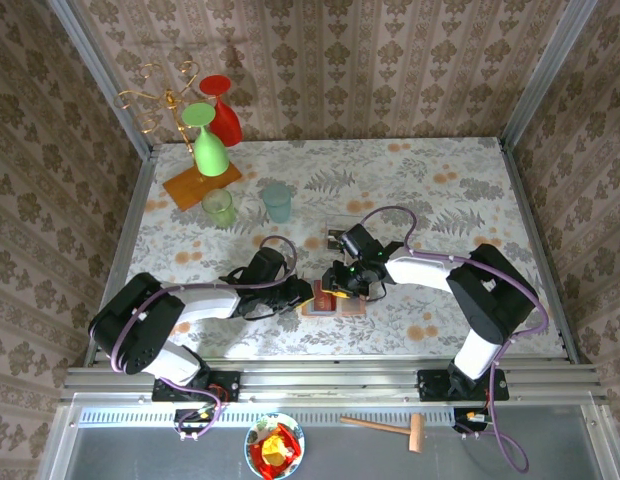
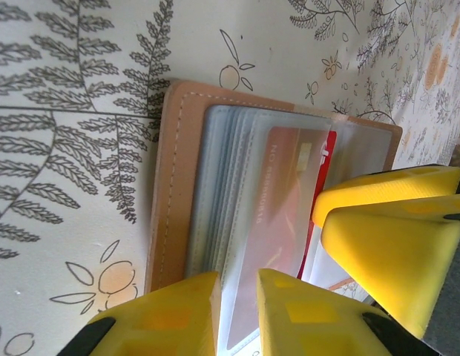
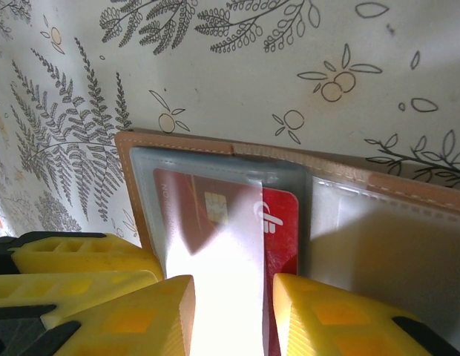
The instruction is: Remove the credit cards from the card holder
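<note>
Clutter lay nearest, on the shelf below the table's near rail: a bowl (image 1: 274, 446) of bright odds and ends towards the left and a wooden mallet (image 1: 391, 427) to its right.

On the flowered table (image 1: 440, 180), near its near edge and about midway across, the card holder (image 1: 342, 306) lay open and flat, tan cover down and clear pockets facing up. I had both hands on it. My left gripper (image 1: 302, 293) came at it from the left. Seen from that wrist, the left gripper (image 2: 237, 280) had its fingers nearly together with a thin slit between them. A pocket edge of the card holder (image 2: 174, 185) ran into that slit, and I could not tell whether it was pinched.

My right gripper (image 1: 352, 283) reached in from the right. In its own view the right gripper (image 3: 234, 285) stood with its fingers apart, over the card holder (image 3: 363, 178). A glaring clear pocket and the near end of a red credit card (image 3: 282, 230) showed in the gap. That red credit card (image 2: 289, 193) sat partly out of its pocket.

Farther off, left of centre, stood a green tumbler (image 1: 219, 206) and a pale blue tumbler (image 1: 277, 202). In the far left corner a gold glass rack (image 1: 168, 100) on an orange base (image 1: 190, 190) stood with an upturned green glass (image 1: 209, 145) and a red glass (image 1: 224, 118).
</note>
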Robot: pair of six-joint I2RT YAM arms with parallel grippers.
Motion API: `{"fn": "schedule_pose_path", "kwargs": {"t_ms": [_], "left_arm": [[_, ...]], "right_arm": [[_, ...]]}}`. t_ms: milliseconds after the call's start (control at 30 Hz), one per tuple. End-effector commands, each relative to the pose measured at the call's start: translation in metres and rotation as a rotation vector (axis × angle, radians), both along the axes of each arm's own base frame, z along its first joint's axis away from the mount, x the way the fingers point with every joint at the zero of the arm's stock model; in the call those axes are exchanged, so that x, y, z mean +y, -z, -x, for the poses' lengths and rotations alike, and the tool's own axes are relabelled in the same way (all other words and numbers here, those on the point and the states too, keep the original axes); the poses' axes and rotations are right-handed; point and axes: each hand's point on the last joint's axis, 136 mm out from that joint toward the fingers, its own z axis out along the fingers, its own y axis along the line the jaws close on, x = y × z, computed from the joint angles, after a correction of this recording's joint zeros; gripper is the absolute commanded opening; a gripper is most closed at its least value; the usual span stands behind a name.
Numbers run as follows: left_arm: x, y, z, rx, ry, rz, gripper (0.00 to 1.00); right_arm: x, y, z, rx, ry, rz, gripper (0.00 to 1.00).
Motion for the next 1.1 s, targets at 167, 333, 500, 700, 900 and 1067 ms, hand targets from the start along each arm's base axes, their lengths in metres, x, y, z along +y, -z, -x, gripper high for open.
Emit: {"fn": "schedule_pose_path", "kwargs": {"t_ms": [167,333,500,700,900,1067], "left_arm": [[0.004,0.008,0.000,0.018,-0.008,-0.028,0.22],[0.002,0.001,-0.003,0.005,-0.002,-0.027,0.22],[-0.003,-0.013,-0.008,-0.026,0.005,-0.011,0.22],[-0.011,-0.029,-0.016,-0.054,0.021,0.000,0.22],[-0.022,-0.034,-0.019,-0.065,0.050,0.002,0.22],[-0.027,-0.024,-0.019,-0.045,0.062,0.001,0.21]], "right_arm": [[-0.009,-0.010,-0.002,-0.039,-0.009,0.062,0.37],[-0.012,-0.014,-0.002,-0.053,-0.010,0.068,0.37],[-0.012,-0.020,-0.001,-0.062,-0.009,0.056,0.37],[-0.016,-0.024,0.001,-0.072,0.003,0.046,0.38],[-0.018,-0.025,0.001,-0.054,0.033,-0.017,0.37],[-0.015,-0.025,0.002,-0.045,0.029,-0.057,0.37]]}}
